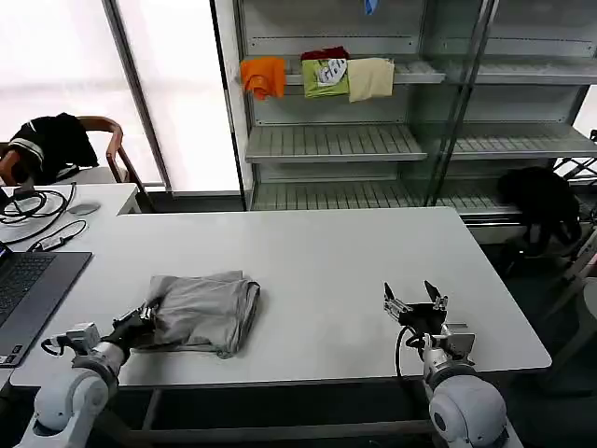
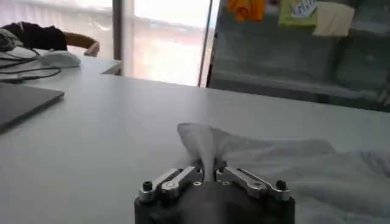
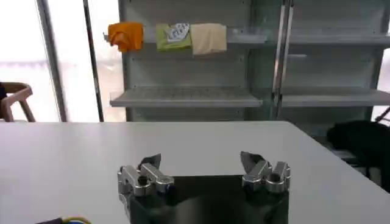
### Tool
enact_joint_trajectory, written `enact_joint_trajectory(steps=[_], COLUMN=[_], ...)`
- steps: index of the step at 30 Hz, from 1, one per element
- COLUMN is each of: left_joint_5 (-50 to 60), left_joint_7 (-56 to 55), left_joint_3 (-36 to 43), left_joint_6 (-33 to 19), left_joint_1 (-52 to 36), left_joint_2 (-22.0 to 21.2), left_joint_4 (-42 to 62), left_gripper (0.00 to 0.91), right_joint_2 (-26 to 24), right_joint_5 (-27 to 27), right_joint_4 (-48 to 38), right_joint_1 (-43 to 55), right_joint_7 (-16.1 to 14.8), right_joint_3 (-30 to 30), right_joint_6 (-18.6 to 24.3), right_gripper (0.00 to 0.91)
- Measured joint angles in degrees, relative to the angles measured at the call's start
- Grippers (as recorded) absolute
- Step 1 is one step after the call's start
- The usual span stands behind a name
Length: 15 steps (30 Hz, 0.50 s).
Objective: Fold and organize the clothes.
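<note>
Already the left gripper (image 2: 207, 176) is pinching a hem of the soft, limp grey shirt (image 1: 205, 311) lying near the table's (image 1: 326, 261) front-left edge, while the right gripper (image 1: 415, 303) is waiting, jaws apart.

right gripper (image 3: 203, 169), fingers spread wide, above bare white table (image 3: 73, 152)

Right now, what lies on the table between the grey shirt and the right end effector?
Nothing: in the head view, bare white table separates the grey shirt from the open right end effector.
</note>
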Motion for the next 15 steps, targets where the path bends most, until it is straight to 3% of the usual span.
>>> enact_joint_trajectory(steps=[15], left_joint_5=[-0.2], left_joint_7=[2.9], left_joint_3=[-10.8], left_joint_6=[-0.4], left_joint_1=[-1.0], left_joint_2=[12.5], left_joint_4=[6.4], left_gripper=[0.000], right_joint_2=[-0.4], right_joint_5=[0.9], right_joint_4=[0.0], right_joint_1=[0.1], right_joint_7=[0.0], right_joint_3=[-0.2], right_joint_6=[0.1], right_gripper=[0.907])
